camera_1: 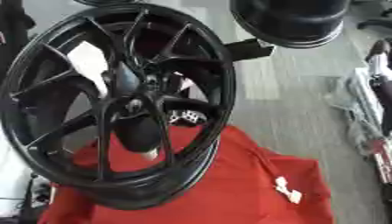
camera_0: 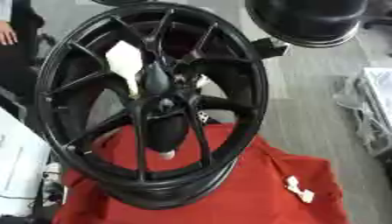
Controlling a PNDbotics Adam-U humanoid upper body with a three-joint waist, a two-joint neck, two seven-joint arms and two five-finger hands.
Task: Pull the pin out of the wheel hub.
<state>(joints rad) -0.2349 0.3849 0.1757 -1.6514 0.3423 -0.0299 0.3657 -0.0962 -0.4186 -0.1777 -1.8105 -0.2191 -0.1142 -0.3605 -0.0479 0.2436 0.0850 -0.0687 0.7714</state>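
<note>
One black wheel (camera_0: 153, 105) lies face up and fills the left and middle of both views; its lower rim rests on a red cloth (camera_0: 253, 197) that spreads out below and to the right of it; the hub (camera_0: 165, 104) sits at the wheel's centre, where the thin paired spokes meet; the hub is dark and blurred, and no separate pin can be picked out on it, so whether a pin is seated there cannot be told; a rounded dark shape (camera_0: 157, 78) lies just above the hub, and a dark hanging shape with a pale tip (camera_0: 166, 154) shows through the spokes below the hub, neither clear enough to name; a small silvery perforated piece (camera_1: 183, 117) shows between the spokes just right of and below the hub; a small white object (camera_0: 299, 189) lies on the cloth, well apart from the wheel, toward its lower right; a second black wheel (camera_0: 306, 17) lies above and to the right of the first one, cut by the top edge; neither robot hand can be made out in either view, so whether each is released, clenched or grasping anything cannot be told.
</note>
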